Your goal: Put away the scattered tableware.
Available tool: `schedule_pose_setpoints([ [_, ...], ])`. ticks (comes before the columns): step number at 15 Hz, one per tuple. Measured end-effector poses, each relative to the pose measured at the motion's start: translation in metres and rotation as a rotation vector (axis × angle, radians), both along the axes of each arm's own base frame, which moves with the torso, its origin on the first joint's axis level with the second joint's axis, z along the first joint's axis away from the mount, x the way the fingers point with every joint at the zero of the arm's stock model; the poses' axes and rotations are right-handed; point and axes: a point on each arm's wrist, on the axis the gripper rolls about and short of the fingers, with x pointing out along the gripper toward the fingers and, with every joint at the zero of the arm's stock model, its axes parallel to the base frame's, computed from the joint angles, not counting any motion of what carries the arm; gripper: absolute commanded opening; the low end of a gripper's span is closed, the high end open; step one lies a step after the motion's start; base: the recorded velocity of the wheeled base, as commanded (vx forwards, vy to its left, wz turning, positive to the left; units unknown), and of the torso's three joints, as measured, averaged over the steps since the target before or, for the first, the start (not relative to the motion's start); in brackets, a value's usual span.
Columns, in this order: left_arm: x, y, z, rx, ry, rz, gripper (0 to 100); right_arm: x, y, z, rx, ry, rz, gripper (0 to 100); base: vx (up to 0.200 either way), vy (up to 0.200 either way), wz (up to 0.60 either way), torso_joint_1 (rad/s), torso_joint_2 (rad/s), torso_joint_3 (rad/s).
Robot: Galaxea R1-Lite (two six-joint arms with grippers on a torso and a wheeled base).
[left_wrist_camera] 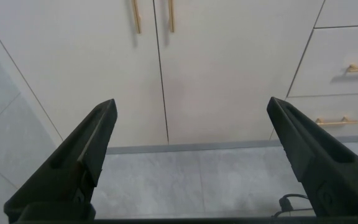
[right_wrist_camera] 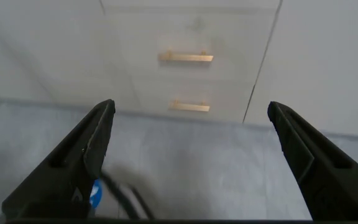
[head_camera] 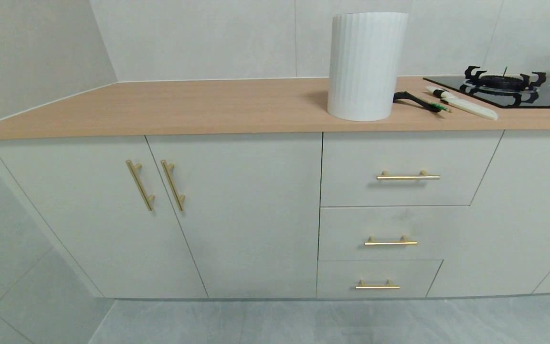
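Scattered utensils [head_camera: 466, 106] lie just right of the white holder [head_camera: 367, 67], presumably their destination; left gripper [left_wrist_camera: 191, 104] and right gripper [right_wrist_camera: 190, 104] are held open, empty.

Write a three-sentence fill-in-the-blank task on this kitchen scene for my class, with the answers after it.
1. The utensils lie on the counter, to the container's ____.
2. The number of drawers with gold handles is ____.
3. The left hand and the right hand are both ____.

Missing words: right; three; open.
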Motion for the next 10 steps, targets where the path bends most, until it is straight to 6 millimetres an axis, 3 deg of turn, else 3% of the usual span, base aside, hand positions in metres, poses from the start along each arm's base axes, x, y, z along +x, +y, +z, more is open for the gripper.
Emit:
schedule_pose_setpoints([
  [5,0.0,0.0,0.0,0.0,0.0,0.0,100,0.073,0.006,0.021,-0.036,0.116,0.026,100,0.0,0.0,0.0,0.0,0.0,0.0],
  [10,0.0,0.0,0.0,0.0,0.0,0.0,100,0.159,0.015,0.025,-0.071,0.2,0.043,100,0.0,0.0,0.0,0.0,0.0,0.0],
])
